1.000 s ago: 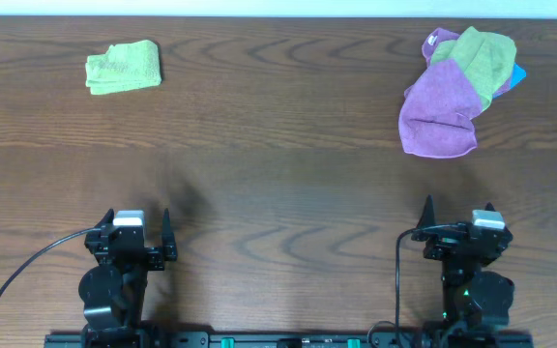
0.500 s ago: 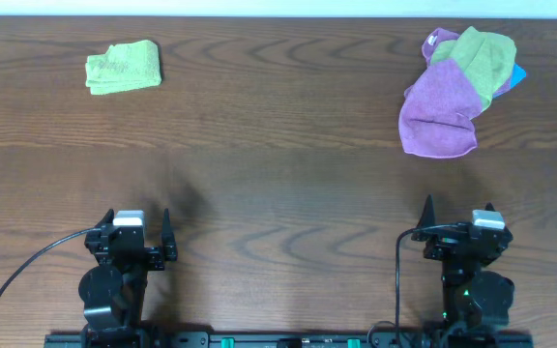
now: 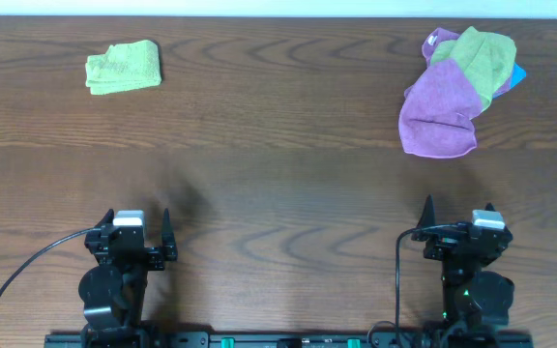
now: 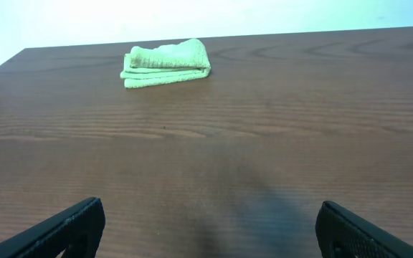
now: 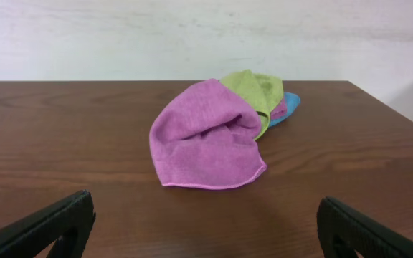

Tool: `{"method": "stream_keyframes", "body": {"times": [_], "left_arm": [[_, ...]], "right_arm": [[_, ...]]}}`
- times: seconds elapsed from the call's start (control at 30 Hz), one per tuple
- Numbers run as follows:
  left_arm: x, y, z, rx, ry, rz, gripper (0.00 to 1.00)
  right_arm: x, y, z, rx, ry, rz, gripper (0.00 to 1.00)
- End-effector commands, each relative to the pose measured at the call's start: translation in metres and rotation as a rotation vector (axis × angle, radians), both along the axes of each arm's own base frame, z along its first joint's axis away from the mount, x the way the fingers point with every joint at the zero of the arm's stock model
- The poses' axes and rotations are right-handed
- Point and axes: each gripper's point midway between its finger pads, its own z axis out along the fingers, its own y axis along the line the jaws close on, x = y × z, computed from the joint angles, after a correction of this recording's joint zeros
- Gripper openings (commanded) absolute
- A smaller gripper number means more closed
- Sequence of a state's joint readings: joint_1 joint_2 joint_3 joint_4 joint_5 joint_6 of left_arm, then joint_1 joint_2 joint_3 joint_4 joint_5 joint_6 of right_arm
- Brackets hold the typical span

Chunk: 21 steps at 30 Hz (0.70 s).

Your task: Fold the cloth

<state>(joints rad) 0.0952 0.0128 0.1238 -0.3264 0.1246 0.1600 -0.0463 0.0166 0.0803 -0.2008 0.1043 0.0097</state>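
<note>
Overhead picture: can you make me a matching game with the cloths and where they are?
Things:
1. purple fuzzy microfibre cloth
2. neatly folded lime-green cloth
3. crumpled lime-green cloth
4. blue cloth

Places:
A. alone at the far left
B. just a corner peeking out from under the others
C. lying on the purple one
D. crumpled at the far right, biggest one there

Pairs: 1-D, 2-A, 3-C, 4-B

We find no change, then to now. Overhead: purple cloth (image 3: 438, 111) same crumpled heap, far right of desk (image 3: 278, 164), same folds. Folded lime-green cloth (image 3: 124, 67) far left, not shifted. Left gripper (image 3: 138, 220) and right gripper (image 3: 457, 208) same pose at near edge, jaws just as wide apart. No motion anywhere we can compare.
</note>
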Motion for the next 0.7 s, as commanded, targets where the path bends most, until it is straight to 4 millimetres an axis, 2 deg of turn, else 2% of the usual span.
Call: {"method": "stream_keyframes", "body": {"times": [0.0,0.5,0.67], "left_arm": [[0.0,-0.002,-0.01,-0.007,0.016,-0.008,0.95],[0.0,-0.002,-0.01,-0.007,0.016,-0.008,0.95],[0.0,-0.002,-0.01,-0.007,0.016,-0.008,0.95]], "right_arm": [[0.0,0.0,-0.007,-0.013,0.012,0.005,0.99],[0.0,-0.001,-0.005,-0.015,0.006,0.001,0.99],[0.002,-0.007,0.033,-0.046,-0.147,-0.034,0.99]]}}
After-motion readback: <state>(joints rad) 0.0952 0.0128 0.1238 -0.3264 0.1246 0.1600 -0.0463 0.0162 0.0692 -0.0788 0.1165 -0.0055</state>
